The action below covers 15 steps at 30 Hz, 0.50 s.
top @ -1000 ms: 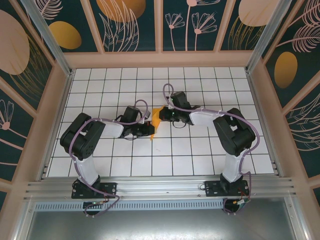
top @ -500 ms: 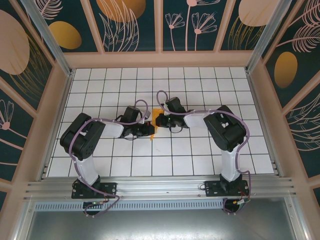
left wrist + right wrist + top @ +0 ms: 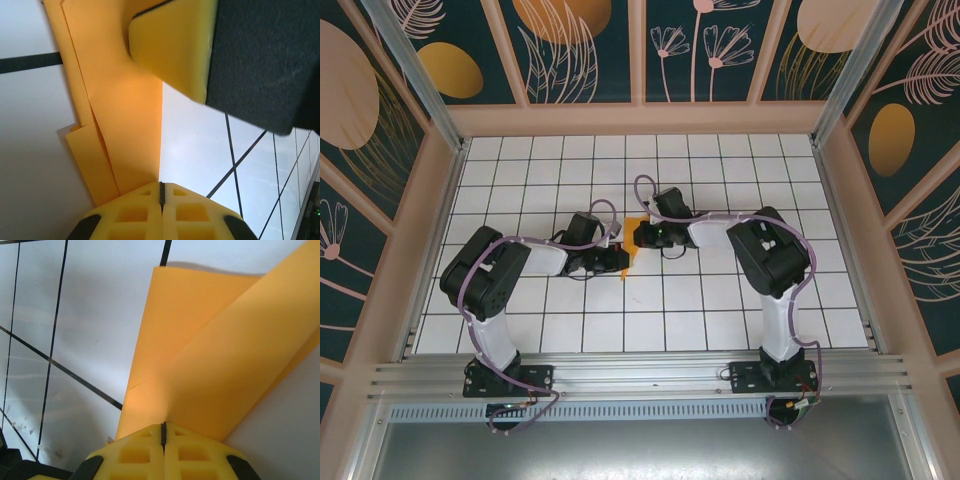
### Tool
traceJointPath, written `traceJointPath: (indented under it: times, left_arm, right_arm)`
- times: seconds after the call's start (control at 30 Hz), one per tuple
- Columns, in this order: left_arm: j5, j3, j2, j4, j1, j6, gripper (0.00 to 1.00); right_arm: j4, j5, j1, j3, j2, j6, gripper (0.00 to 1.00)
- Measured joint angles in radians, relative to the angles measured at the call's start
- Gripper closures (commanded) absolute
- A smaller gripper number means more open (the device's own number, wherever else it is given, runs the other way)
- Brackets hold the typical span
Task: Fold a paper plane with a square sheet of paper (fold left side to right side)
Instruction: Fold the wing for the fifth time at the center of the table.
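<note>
Left pincer [image 3: 160, 194]: pads clenched on the near edge of the square sheet of paper [image 3: 125, 115], which runs up and away from the tips in layered folds. We read this as the anchor grip, pinning one side so the fold has something to turn about. Left arm [image 3: 490, 270] lies low over the worktop [image 3: 720, 300], elbow out left, wrist reaching in to centre.

The paper sits between the two pincers, mostly hidden under them from above.

Right pincer [image 3: 163, 432]: also clamped on the paper. The sheet fans out ahead of its tips and one flap looks raised, casting a shadow. Probably the carrying grip for the left-to-right fold. One of its pads [image 3: 170, 45] hangs just beyond the left pincer's tips, so we'd flag collision risk. Right arm [image 3: 770, 260] is folded back, forearm pointing left toward centre.
</note>
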Motion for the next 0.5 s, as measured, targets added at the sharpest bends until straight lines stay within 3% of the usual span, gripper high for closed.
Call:
traceJointPath:
  times: [0.5]
  left_arm:
    - [-0.003,-0.002,-0.001,0.002,-0.001,0.011,1.0]
  right_arm:
    - [-0.032,-0.005,-0.116,0.112,0.071,-0.047,0.95]
